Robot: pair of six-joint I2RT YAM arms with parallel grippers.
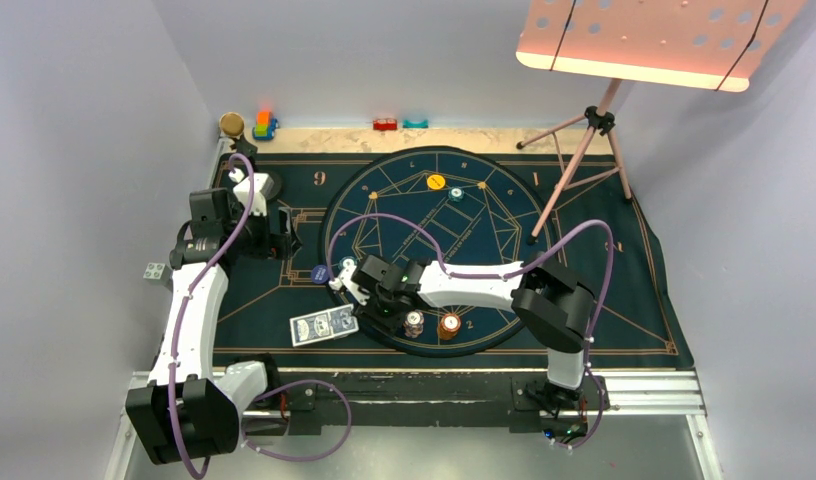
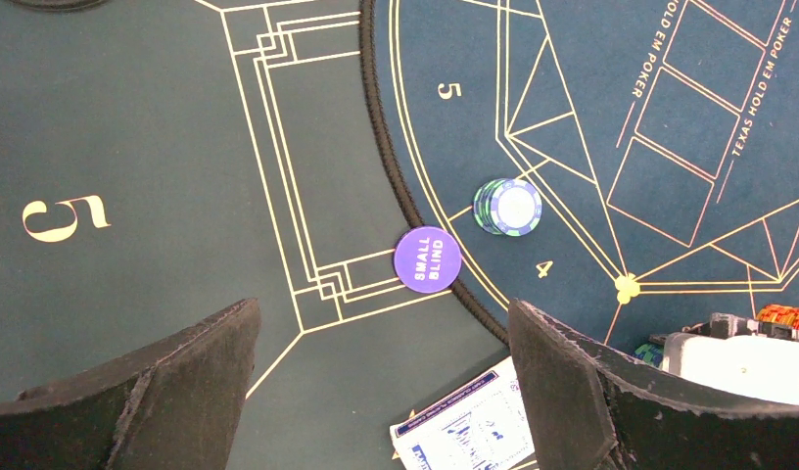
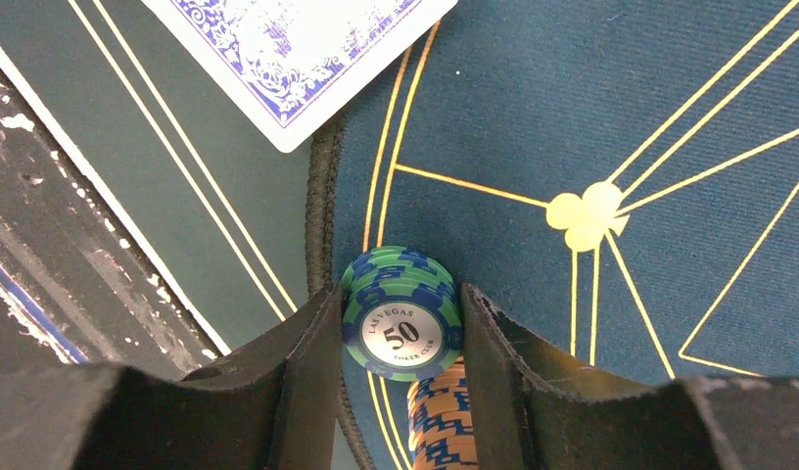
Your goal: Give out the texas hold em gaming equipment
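Note:
My right gripper (image 3: pixel 402 328) is shut on a stack of green-and-blue "50" poker chips (image 3: pixel 402 311) at the near-left rim of the round mat; in the top view it (image 1: pixel 387 314) covers the stack. An orange chip stack (image 3: pixel 443 421) stands just behind the fingers, beside a white-red stack (image 1: pixel 414 323). Blue-backed cards (image 1: pixel 324 326) lie left of them and show in the right wrist view (image 3: pixel 298 49). My left gripper (image 2: pixel 386 392) is open and empty above the felt, near a card (image 2: pixel 469 426), the purple "small blind" button (image 2: pixel 428 259) and another green-blue stack (image 2: pixel 508 207).
A yellow chip (image 1: pixel 436 182) and a teal chip (image 1: pixel 455 194) lie at the far side of the round mat (image 1: pixel 504 225). A tripod stand (image 1: pixel 584 150) rests on the right of the felt. Toy blocks (image 1: pixel 265 125) and a cork-topped stand (image 1: pixel 231 125) sit at the far edge.

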